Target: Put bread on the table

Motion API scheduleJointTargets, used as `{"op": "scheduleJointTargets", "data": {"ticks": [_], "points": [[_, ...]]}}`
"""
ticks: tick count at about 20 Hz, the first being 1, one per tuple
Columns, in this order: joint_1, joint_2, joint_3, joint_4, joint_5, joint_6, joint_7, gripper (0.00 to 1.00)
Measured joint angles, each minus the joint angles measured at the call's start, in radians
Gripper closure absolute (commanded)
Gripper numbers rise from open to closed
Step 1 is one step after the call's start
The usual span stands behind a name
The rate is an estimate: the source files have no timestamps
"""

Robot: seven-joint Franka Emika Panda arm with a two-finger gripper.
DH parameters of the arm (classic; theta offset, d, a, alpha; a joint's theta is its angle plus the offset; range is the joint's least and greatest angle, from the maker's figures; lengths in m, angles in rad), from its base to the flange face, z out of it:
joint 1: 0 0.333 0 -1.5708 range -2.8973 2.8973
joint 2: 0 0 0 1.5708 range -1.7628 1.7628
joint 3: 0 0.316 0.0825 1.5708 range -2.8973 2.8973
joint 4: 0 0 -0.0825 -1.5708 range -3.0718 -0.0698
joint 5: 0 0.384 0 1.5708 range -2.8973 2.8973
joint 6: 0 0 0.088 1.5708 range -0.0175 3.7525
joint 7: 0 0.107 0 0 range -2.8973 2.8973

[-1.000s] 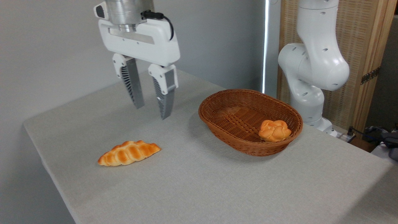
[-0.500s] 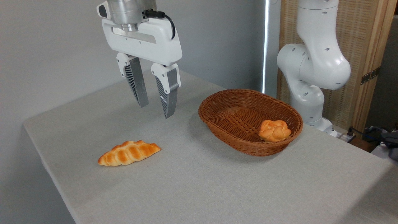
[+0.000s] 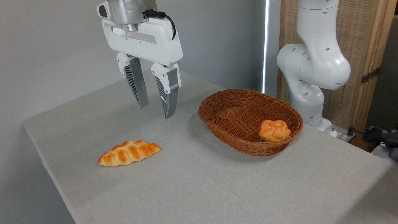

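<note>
Claw (image 3: 156, 110) has drifted slightly right over the last second, then near-stalled; fingers apart, holding nothing, hanging well above the surface (image 3: 217, 186) between loaf and basket (image 3: 245, 146). Reads as a retreat after release: bread (image 3: 129, 153) already lies flat on the grey surface, well left of the basket, so the task looks done. Loaf is long, braided, golden-brown with paler creases and tapered ends; small round bun (image 3: 275, 130) sits inside the basket.
</note>
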Motion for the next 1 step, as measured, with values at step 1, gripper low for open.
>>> {"op": "scheduleJointTargets", "data": {"ticks": [1], "points": [[0.000,0.000,0.000,0.000,0.000,0.000,0.000,0.00]]}}
